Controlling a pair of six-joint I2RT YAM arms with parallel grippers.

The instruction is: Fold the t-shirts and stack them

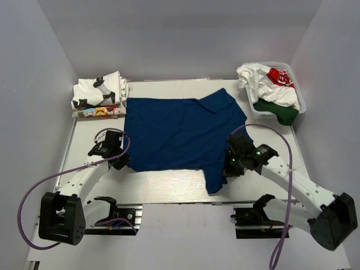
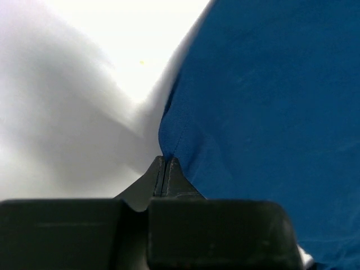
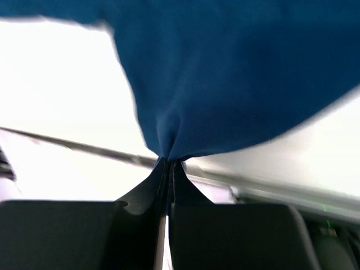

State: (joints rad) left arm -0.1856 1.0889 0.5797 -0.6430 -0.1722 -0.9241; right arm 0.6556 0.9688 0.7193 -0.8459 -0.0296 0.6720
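Down at 6 o'clock in the top view sit the left arm's black base (image 1: 62, 216) and the right arm's black base (image 1: 334, 219), on the near edge of the flat white table (image 1: 169, 185). Both white arms reach out toward 12 o'clock.

The left gripper (image 1: 121, 163) (image 2: 165, 160) is next. Its two black fingers are pressed tight together. They pinch the edge of the plain dark blue cloth t-shirt (image 1: 174, 132) (image 2: 270, 112) at the shirt's 8 o'clock corner.

The right gripper (image 1: 228, 167) (image 3: 170, 162) is closed tight too. It nips a bunch of the same blue shirt (image 3: 225, 73) at the shirt's 4 o'clock side. A blue flap of the shirt hangs toward 6 o'clock just beside it.

The blue shirt lies spread out in the middle of the table, mostly flat. One fold sticks up near its 1 o'clock corner.

Farther back, at 10 o'clock, is a small pile of folded white t-shirts with cartoon pictures (image 1: 98, 95). It just touches the blue shirt's far left corner.

At 2 o'clock, by the far right wall, stands a white plastic basket (image 1: 300, 100). A crumpled white t-shirt with red print (image 1: 270, 79) lies in it. Under that shirt, dark green cloth (image 1: 281, 115) pokes out over the near rim.
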